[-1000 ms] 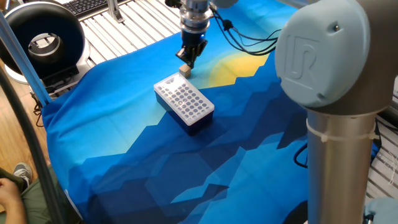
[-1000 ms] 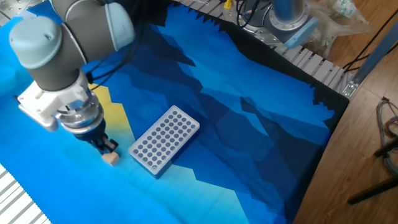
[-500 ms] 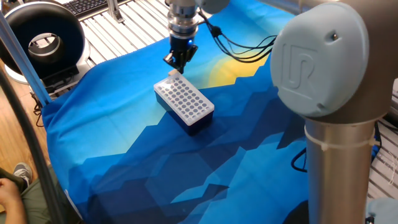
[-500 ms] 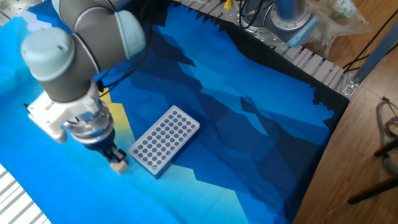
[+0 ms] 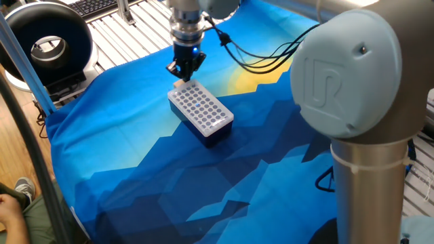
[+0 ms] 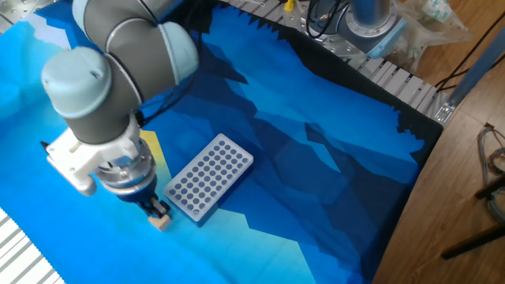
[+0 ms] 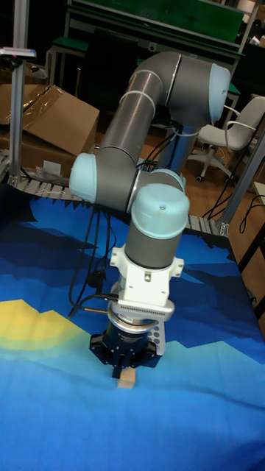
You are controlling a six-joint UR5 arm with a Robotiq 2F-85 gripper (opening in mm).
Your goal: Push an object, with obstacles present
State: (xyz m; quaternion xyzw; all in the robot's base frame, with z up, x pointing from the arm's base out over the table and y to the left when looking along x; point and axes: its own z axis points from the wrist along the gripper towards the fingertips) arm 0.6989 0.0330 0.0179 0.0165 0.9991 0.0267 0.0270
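The object, a tiny tan cube [image 5: 180, 84], rests on the blue cloth at the far left end of the obstacle. That obstacle is a white perforated block with dark sides [image 5: 201, 110]. My gripper [image 5: 184, 69] stands upright right behind the cube, its fingers shut together and holding nothing, the tips touching or nearly touching the cube. In the other fixed view the cube [image 6: 162, 222] lies just beyond the gripper [image 6: 158, 210], beside the block's [image 6: 209, 177] near-left end. The tall fixed view shows the cube [image 7: 127, 379] directly under the gripper [image 7: 126, 366]; the block is partly hidden there.
A blue and yellow cloth [image 5: 135, 169] covers the table. A black round device [image 5: 47, 44] and a keyboard sit past the cloth's far left edge. The arm's large grey joint [image 5: 356, 74] blocks the right side of one fixed view. Cables [image 5: 261, 57] trail from the wrist.
The gripper has slid the cube sideways along the block's short end, from its far-side corner to about its middle. The block has stayed in place.
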